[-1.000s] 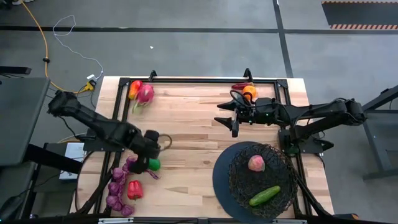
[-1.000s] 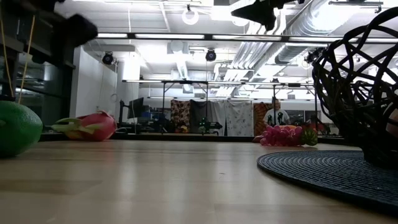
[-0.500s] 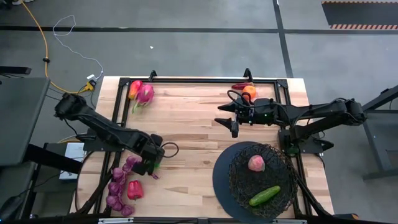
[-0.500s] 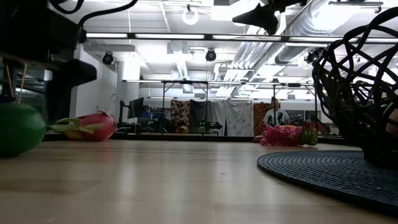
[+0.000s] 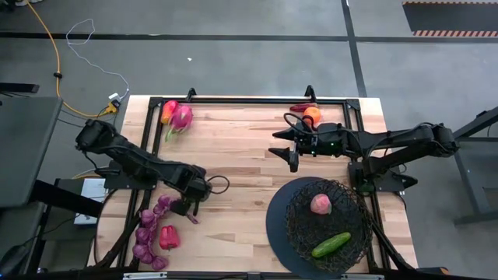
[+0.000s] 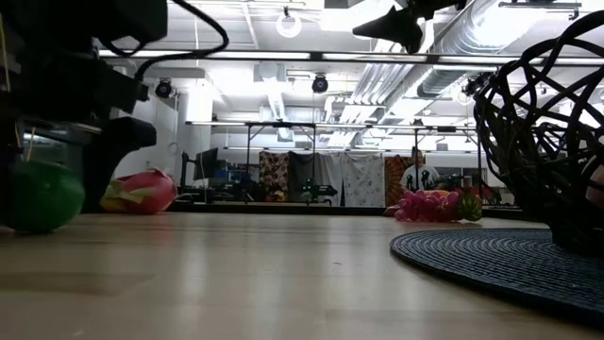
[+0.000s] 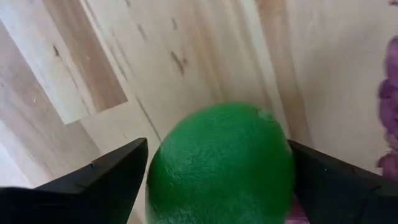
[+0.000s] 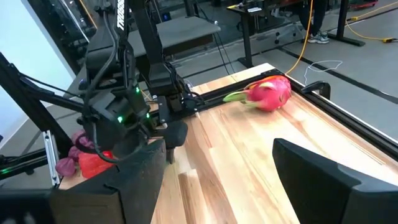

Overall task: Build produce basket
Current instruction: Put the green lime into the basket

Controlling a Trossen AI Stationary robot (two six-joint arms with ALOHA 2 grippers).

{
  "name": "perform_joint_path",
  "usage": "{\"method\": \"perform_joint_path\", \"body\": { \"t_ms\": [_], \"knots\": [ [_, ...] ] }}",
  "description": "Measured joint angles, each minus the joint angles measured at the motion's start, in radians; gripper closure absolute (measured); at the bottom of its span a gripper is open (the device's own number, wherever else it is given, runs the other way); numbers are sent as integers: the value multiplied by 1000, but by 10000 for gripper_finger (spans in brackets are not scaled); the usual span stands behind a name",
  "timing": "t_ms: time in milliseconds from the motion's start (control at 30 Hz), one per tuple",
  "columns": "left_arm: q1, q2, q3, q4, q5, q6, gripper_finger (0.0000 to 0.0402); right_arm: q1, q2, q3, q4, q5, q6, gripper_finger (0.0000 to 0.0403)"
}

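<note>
While the left gripper [image 5: 191,207] is sitting low over the table [image 5: 241,155] at about 8 o'clock from its centre, its two fingers [image 7: 99,177] are standing wide apart, one on each side of the green ball [image 7: 221,165]. Whether the pads are touching the ball cannot be told from these views. The ball is resting on the wood, and the string of purple onions [image 5: 149,233] and a red pepper [image 5: 168,237] are lying just beside it toward 7 o'clock.

At 5 o'clock, the basket [image 5: 327,218] is standing on its dark round mat [image 5: 276,222]. It is holding a peach [image 5: 320,204] and a cucumber [image 5: 331,244].

At about 2 o'clock, the right gripper [image 5: 289,149] is hanging above the table, well apart from the basket. Its fingers [image 8: 323,180] are standing open and are holding nothing.

Farther off, at 1 o'clock, an orange [image 5: 312,113] is lying against the far rail next to a second red pepper [image 5: 300,107]. At 11 o'clock, the pink dragon fruit [image 5: 180,117] is lying by the far rail with a small red-and-orange fruit [image 5: 168,110] touching it.
</note>
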State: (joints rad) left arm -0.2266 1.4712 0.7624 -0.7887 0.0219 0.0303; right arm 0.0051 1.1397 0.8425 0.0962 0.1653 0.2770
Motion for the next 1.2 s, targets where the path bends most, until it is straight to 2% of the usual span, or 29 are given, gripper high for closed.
{"method": "perform_joint_path", "body": {
  "t_ms": [133, 367, 533, 667, 767, 867, 1033, 1200],
  "knots": [
    [7, 8, 0, 0, -3, 13, 70, 0, 0, 0, -4, 0, 13, 116],
    [22, -10, 12, -13, -7, 52, 141, 0, 0, 1, -4, 0, 12, 116],
    [71, -91, 134, -61, -42, 52, 142, 0, -17, 43, -25, -4, -30, 116],
    [121, -181, 264, 8, -124, 48, 136, 0, -36, 105, -112, -10, -72, 116],
    [176, -247, 324, 190, -164, -10, 135, 0, -42, 155, -188, -11, -122, 116],
    [251, -306, 326, 445, -150, -126, 134, 0, -42, 192, -239, -17, -185, 116],
    [349, -346, 254, 830, -91, -232, 134, 0, -41, 208, -242, -31, -201, 116],
    [390, -309, 189, 1035, -44, -303, 133, 0, -23, 208, -243, -70, -161, 116]
  ]
}}
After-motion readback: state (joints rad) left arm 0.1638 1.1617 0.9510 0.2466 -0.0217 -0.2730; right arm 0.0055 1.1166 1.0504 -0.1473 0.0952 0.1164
